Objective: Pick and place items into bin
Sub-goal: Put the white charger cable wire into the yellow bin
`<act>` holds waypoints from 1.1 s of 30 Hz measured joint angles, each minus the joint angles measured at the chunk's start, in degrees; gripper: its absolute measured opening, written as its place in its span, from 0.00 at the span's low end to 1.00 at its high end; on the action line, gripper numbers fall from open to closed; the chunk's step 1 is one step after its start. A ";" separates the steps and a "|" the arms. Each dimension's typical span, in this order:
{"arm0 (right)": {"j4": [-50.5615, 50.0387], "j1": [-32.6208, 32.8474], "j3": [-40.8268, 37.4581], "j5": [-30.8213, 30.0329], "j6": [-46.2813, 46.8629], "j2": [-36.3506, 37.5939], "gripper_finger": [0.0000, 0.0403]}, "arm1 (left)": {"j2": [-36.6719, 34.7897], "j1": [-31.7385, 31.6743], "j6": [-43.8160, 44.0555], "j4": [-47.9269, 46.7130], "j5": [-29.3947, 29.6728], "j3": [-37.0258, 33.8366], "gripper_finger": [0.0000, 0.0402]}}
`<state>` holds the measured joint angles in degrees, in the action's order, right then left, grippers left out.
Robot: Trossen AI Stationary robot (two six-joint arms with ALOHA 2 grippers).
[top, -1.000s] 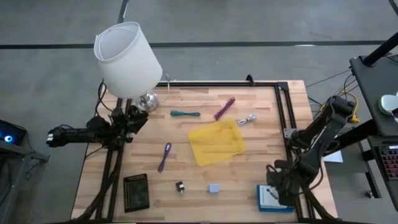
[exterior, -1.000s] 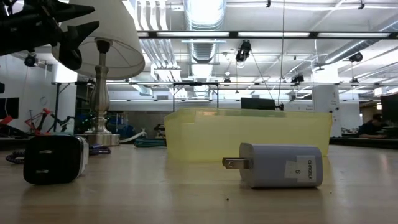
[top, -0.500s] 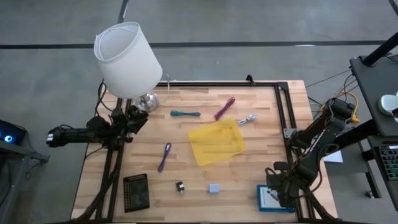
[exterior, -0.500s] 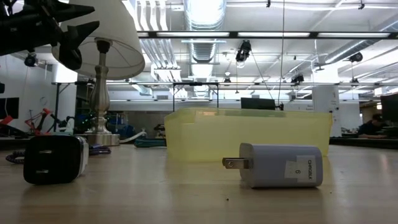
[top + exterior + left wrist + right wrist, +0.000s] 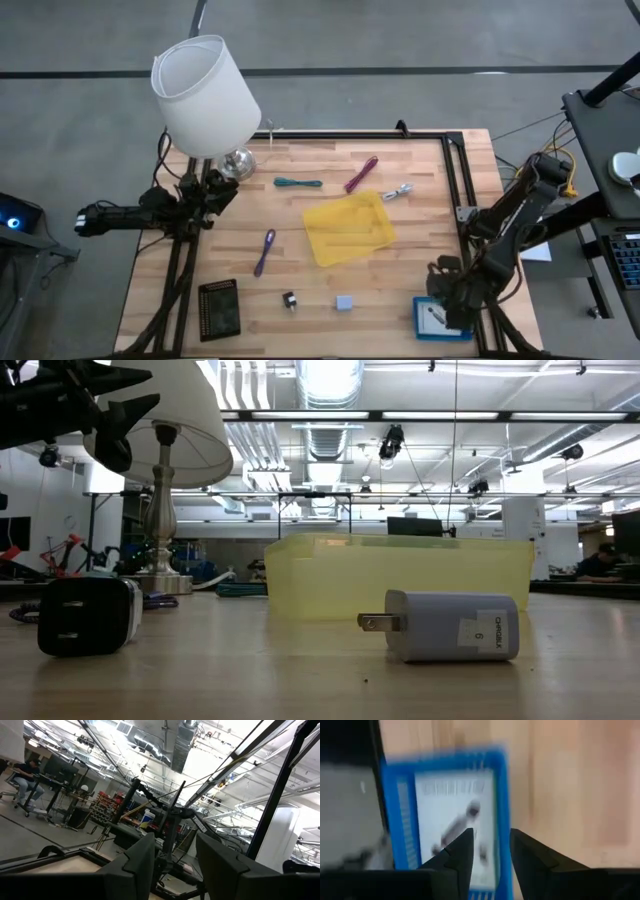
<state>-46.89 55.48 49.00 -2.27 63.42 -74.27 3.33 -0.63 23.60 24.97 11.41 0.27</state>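
My right gripper (image 5: 489, 851) is open and points down over a white packet with a blue border (image 5: 452, 815), which lies flat at the table's near right corner (image 5: 432, 320). My left gripper (image 5: 174, 857) is open and waits at the table's left edge near the lamp base (image 5: 212, 195). The yellow bin (image 5: 348, 228) sits mid-table. Around it lie a teal cord (image 5: 298, 183), a magenta cord (image 5: 361, 173), a silver clip (image 5: 397, 192), a purple cord (image 5: 265, 251), a small black piece (image 5: 289, 300) and a grey-blue cube (image 5: 344, 302).
The white lamp (image 5: 205, 95) stands at the far left corner, its shade overhanging the table. A flat black panel (image 5: 219, 306) lies near the left front corner. A black frame rail (image 5: 462, 190) runs along the right edge. Bare wood shows between the bin and the packet.
My right arm has shifted slightly above the blue-bordered packet, which has stayed where it was. Nothing else has moved.
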 joint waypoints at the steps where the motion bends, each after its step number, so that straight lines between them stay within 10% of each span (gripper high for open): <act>1: 0.02 -0.63 0.16 -2.70 0.04 1.26 0.29 | 0.00 0.00 0.01 0.00 -0.01 0.00 0.32; 10: -0.91 -10.06 -0.74 -26.69 0.63 16.04 0.24 | 0.00 0.00 0.05 0.02 0.01 0.00 0.32; 19: 0.72 -23.32 -3.55 -27.41 -10.17 28.71 0.20 | 0.00 0.01 0.03 0.00 -0.01 0.00 0.32; 33: 2.52 -49.70 -4.43 9.34 -32.53 28.25 0.18 | 0.00 0.00 0.01 0.02 1.60 0.00 0.32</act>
<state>-44.37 5.78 44.58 7.07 30.90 -46.02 3.33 -0.63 23.62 24.99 13.01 0.27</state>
